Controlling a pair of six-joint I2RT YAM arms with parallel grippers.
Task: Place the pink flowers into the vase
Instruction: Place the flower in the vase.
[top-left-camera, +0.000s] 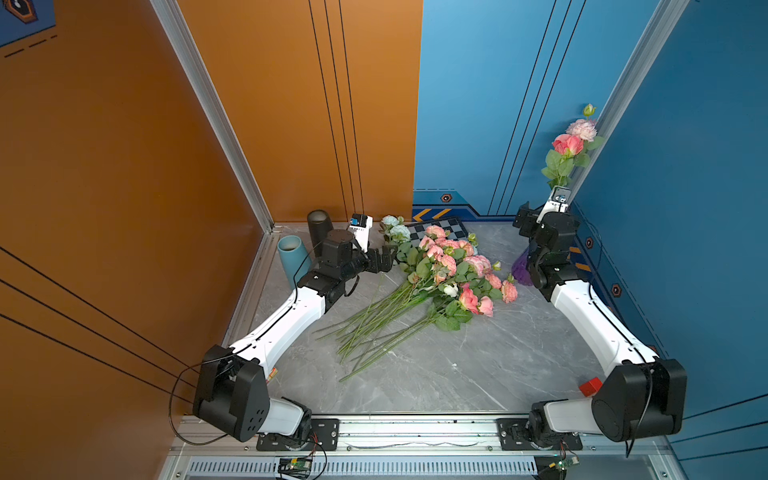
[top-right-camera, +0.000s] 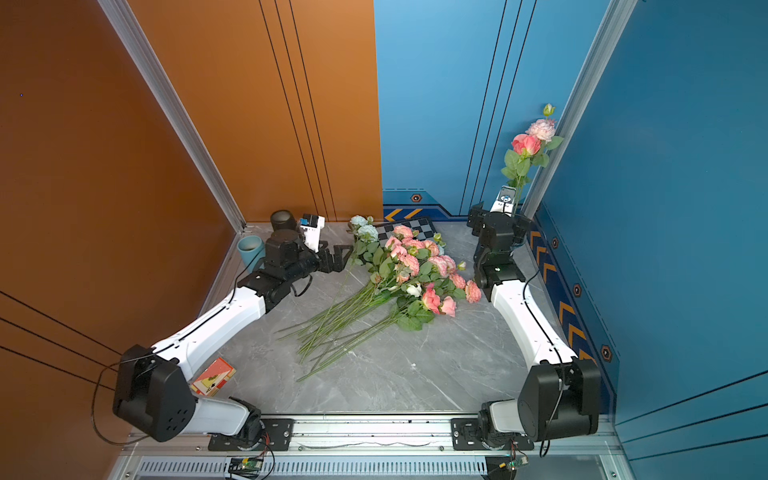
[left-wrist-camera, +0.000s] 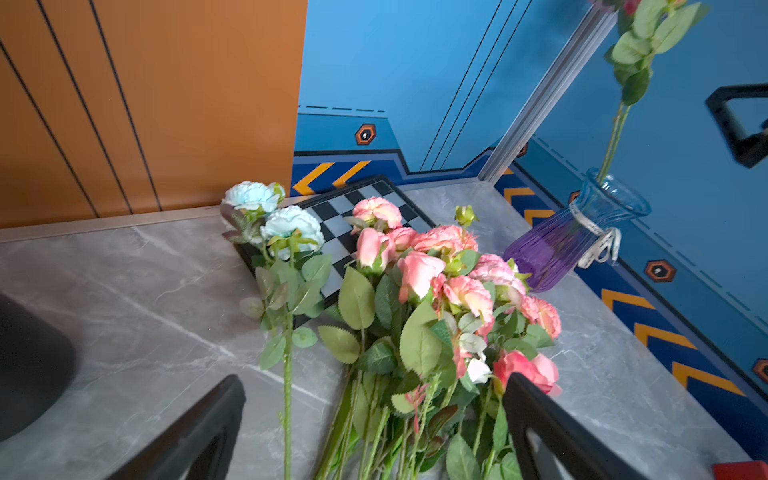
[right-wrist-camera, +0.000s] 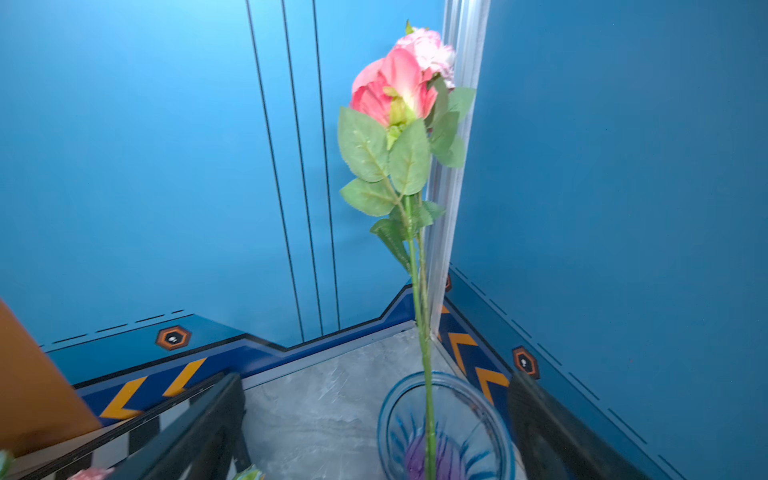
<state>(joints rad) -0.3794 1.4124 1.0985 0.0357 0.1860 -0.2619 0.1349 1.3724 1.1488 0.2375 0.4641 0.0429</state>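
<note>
A pile of pink flowers (top-left-camera: 453, 266) (top-right-camera: 419, 266) (left-wrist-camera: 436, 270) lies on the grey table, blooms toward the back, long green stems fanning toward the front. The blue-and-purple glass vase (left-wrist-camera: 573, 232) (right-wrist-camera: 446, 424) stands in the far right corner, half hidden behind the right arm in a top view (top-left-camera: 521, 270). Two pink flowers (top-left-camera: 569, 143) (top-right-camera: 528, 143) (right-wrist-camera: 395, 91) stand upright in it. My right gripper (right-wrist-camera: 376, 376) is open above the vase mouth, touching neither stem. My left gripper (top-left-camera: 384, 257) (top-right-camera: 338, 257) (left-wrist-camera: 374, 380) is open beside the pile, over its stems.
A chessboard (top-left-camera: 440, 228) lies under the pile's far end, with pale blue flowers (top-left-camera: 397, 230) to its left. A teal cup (top-left-camera: 293, 253) and a black cylinder (top-left-camera: 319, 226) stand at the back left. A red block (top-left-camera: 590, 386) and a card box (top-right-camera: 214, 376) lie near the arm bases.
</note>
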